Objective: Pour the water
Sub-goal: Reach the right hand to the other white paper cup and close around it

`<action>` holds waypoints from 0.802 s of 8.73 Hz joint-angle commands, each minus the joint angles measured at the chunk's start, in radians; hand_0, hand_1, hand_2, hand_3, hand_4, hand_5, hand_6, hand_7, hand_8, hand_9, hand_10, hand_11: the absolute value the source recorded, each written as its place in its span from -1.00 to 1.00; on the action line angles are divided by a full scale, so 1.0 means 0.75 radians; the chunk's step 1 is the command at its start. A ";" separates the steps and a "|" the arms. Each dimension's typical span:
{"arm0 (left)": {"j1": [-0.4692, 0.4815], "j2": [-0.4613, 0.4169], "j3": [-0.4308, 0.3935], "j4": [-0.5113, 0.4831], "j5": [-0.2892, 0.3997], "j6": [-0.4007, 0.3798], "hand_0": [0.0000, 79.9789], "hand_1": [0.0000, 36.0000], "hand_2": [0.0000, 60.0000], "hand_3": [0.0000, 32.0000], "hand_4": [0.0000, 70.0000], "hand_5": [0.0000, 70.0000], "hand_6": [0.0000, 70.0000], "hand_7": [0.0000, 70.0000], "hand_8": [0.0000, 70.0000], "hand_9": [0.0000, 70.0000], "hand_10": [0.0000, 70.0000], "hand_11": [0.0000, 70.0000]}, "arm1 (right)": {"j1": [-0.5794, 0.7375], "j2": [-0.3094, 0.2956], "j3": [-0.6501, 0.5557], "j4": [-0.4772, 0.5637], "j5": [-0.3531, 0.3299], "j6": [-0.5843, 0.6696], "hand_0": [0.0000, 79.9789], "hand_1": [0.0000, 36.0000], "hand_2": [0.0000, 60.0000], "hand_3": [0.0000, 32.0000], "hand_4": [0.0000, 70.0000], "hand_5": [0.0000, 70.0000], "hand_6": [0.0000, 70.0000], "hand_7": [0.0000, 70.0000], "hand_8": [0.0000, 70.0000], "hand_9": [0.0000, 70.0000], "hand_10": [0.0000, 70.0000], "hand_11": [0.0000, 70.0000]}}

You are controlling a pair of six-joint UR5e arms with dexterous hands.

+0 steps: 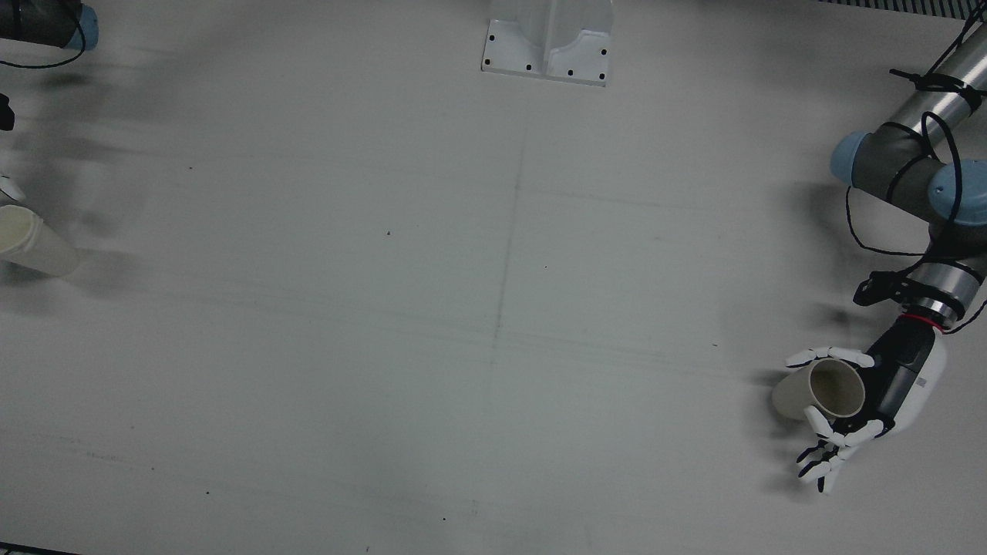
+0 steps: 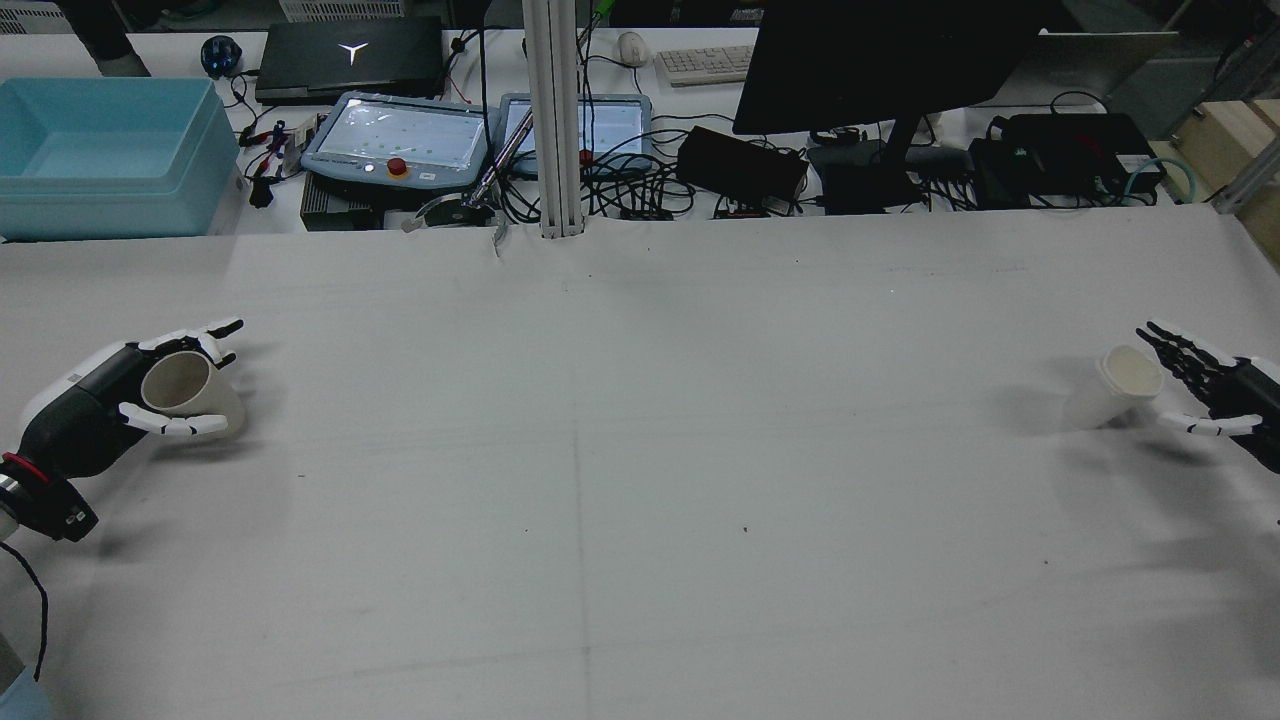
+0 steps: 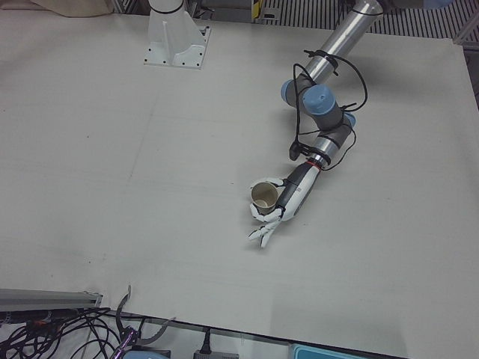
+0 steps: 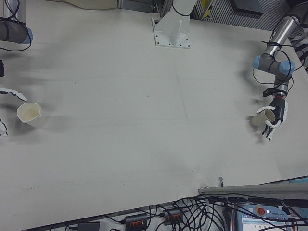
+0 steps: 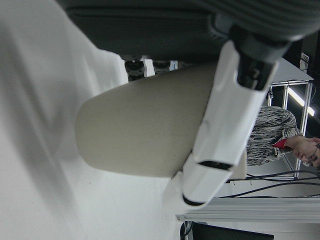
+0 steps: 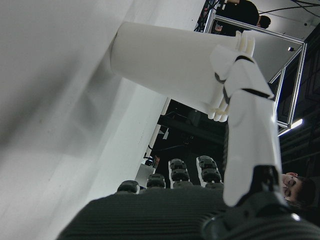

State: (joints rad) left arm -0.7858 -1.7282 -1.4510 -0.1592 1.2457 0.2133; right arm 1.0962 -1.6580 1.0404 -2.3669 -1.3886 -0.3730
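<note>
While both cups stand far apart at opposite ends of the white table (image 2: 640, 450), we see each hand beside its own cup.

On our left side, the left hand (image 2: 120, 400) wraps its white fingers (image 2: 170, 425) around the beige paper cup (image 2: 190, 390), which is upright with its mouth facing up. At the far right end, the right hand (image 2: 1205, 390) is spread wide just beside the white paper cup (image 2: 1120, 385), one fingertip near its rim; we cannot tell whether it touches.

Even overhead light leaves soft shadows on the table (image 1: 493, 308). My hand cameras blur close up; backgrounds go dark.
</note>
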 commanded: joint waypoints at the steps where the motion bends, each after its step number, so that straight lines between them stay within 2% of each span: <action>1: 0.000 0.001 0.004 -0.003 0.000 0.000 1.00 1.00 1.00 -1.00 0.43 1.00 -0.60 -0.66 -0.88 -0.95 -0.79 -0.57 | -0.015 0.004 0.002 -0.002 0.001 -0.008 0.55 0.86 -0.23 -0.59 -1.00 -0.72 -0.75 -0.76 -0.93 -0.93 -1.00 -1.00; 4: -0.002 0.003 0.004 -0.007 0.000 0.000 1.00 1.00 1.00 -1.00 0.41 1.00 -0.60 -0.66 -0.88 -0.94 -0.79 -0.57 | -0.036 0.042 0.004 -0.031 0.003 -0.032 0.60 0.99 -0.02 -0.48 -1.00 -0.70 -0.69 -0.61 -0.90 -0.87 -1.00 -1.00; 5: -0.002 0.007 0.004 -0.009 -0.002 -0.002 1.00 1.00 1.00 -1.00 0.39 1.00 -0.60 -0.66 -0.88 -0.94 -0.79 -0.57 | -0.048 0.059 0.004 -0.043 0.003 -0.032 0.61 1.00 0.02 -0.45 -1.00 -0.70 -0.66 -0.55 -0.91 -0.87 -1.00 -1.00; 7: -0.004 0.018 0.004 -0.019 -0.002 -0.006 1.00 1.00 1.00 -1.00 0.36 1.00 -0.61 -0.66 -0.88 -0.94 -0.79 -0.57 | -0.073 0.085 0.008 -0.065 0.011 -0.037 0.63 1.00 0.00 -0.45 -1.00 -0.70 -0.69 -0.58 -0.91 -0.87 -1.00 -1.00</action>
State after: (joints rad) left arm -0.7869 -1.7224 -1.4481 -0.1658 1.2446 0.2117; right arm 1.0615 -1.6174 1.0429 -2.3944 -1.3868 -0.3970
